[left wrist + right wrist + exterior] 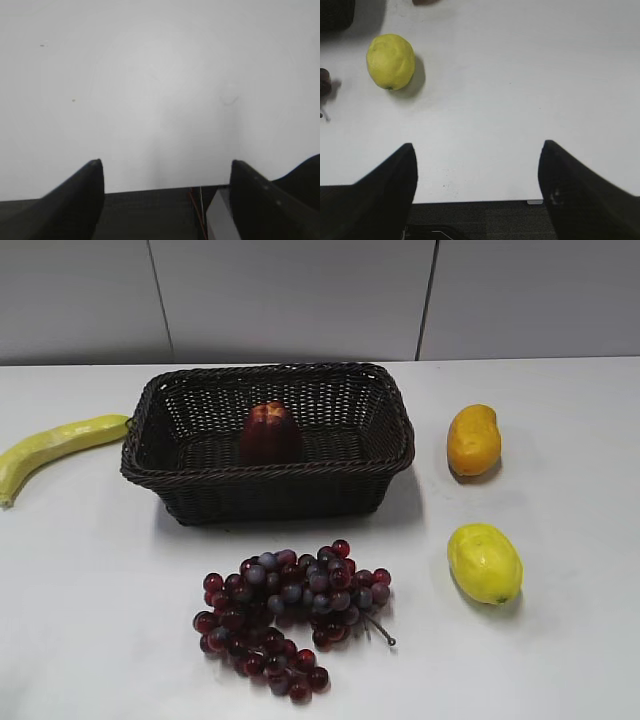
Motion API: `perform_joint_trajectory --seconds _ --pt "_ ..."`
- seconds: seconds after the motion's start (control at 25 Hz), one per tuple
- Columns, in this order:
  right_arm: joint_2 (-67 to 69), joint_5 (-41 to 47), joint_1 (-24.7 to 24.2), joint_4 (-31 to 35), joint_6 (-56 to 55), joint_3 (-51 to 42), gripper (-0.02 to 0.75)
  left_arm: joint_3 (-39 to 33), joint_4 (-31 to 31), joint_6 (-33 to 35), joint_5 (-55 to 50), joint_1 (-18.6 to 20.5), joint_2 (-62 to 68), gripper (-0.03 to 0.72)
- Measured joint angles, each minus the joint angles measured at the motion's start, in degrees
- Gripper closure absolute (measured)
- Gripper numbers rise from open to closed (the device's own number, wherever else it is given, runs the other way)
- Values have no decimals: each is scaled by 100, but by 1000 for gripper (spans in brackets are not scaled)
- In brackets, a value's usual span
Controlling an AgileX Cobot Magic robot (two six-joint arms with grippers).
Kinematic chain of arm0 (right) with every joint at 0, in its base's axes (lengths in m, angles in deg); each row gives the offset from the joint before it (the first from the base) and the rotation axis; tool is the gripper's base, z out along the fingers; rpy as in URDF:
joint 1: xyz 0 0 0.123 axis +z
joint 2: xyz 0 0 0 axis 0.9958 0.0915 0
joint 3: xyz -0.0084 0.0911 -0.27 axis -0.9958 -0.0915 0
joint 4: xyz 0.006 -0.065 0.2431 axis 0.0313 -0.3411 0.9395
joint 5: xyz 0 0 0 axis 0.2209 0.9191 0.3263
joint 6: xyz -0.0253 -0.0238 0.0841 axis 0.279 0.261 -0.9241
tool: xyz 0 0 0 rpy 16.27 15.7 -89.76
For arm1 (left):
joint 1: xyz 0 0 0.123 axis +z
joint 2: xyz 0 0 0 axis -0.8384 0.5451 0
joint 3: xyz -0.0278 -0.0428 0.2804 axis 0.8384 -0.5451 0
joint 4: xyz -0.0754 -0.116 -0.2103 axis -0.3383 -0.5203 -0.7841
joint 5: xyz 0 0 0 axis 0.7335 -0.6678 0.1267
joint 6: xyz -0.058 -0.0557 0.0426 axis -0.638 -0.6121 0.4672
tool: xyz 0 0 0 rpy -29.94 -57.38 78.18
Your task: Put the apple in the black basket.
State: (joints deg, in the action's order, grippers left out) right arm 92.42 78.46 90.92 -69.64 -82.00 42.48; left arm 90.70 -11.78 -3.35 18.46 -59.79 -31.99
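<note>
The dark maroon apple (270,433) sits inside the black basket (385,435), near the middle of its floor, in the exterior view. Neither arm shows in that view. My left gripper (166,172) is open and empty over bare white table near the front edge. My right gripper (477,155) is open and empty, also at the table's front edge. The apple does not show in either wrist view; only a dark corner, probably the basket's, shows at the top left of the right wrist view.
A bunch of red-purple grapes (290,615) lies in front of the basket. A yellow lemon (484,563) lies right of the grapes and also shows in the right wrist view (390,61). An orange fruit (473,439) sits right of the basket. A long yellow fruit (55,447) lies at its left.
</note>
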Motion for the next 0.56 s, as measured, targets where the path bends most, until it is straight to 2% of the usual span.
perform_joint_trajectory --seconds 0.56 --pt "0 0 0 0 0 0 167 -178 46 -23 156 0 -3381 114"
